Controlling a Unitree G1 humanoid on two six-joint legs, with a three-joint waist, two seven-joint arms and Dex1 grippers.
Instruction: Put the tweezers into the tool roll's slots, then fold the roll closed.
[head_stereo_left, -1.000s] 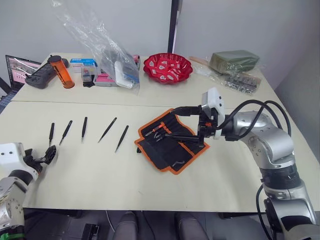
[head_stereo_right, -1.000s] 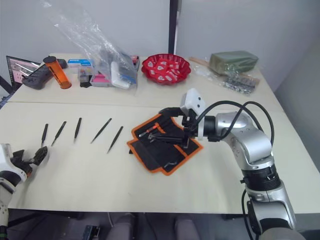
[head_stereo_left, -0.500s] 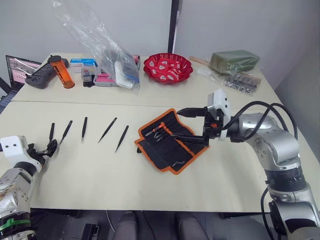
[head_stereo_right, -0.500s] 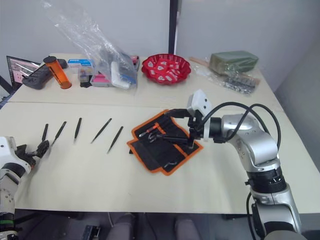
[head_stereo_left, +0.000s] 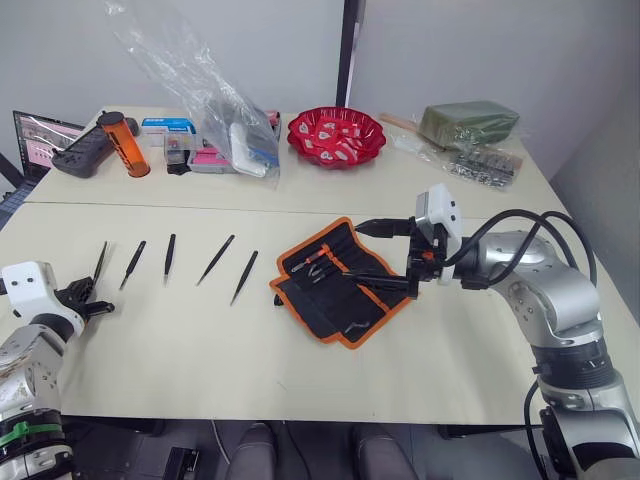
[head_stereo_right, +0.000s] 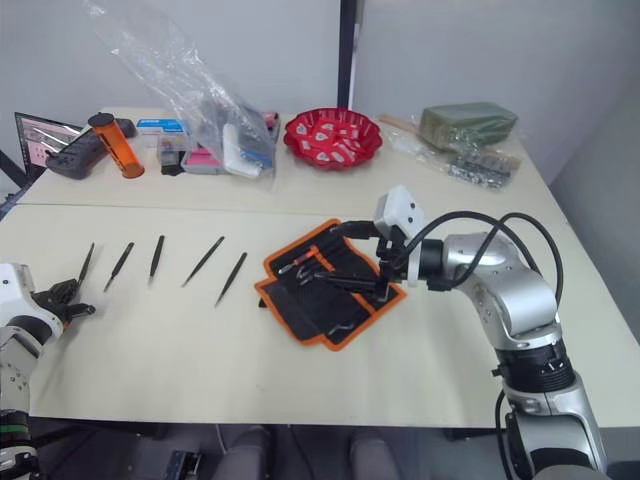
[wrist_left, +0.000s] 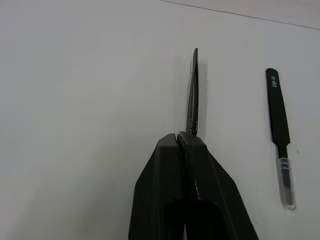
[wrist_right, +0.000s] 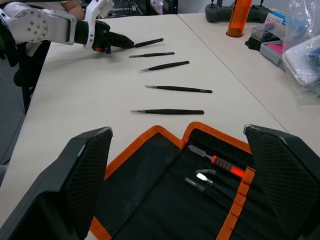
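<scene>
Tweezers (wrist_left: 193, 95): outermost of five now pinched in left gripper (wrist_left: 186, 136), which reached it within the last second | right gripper (wrist_right: 177, 160) spread wide above open tool roll (head_stereo_left: 345, 283) | first pickup begun, none of the five slotted yet.

The tool roll (head_stereo_left: 343, 281) is lying open on the table (head_stereo_left: 200, 340), right of centre. The tweezers (head_stereo_left: 205, 263) are lying in a row to its left, the leftmost one (head_stereo_left: 99, 261) sitting pinched in the left gripper (head_stereo_left: 86, 301). The right gripper (head_stereo_left: 385, 255) is hovering over the roll's right side. A bowl (head_stereo_left: 336, 135) is sitting behind the roll.
</scene>
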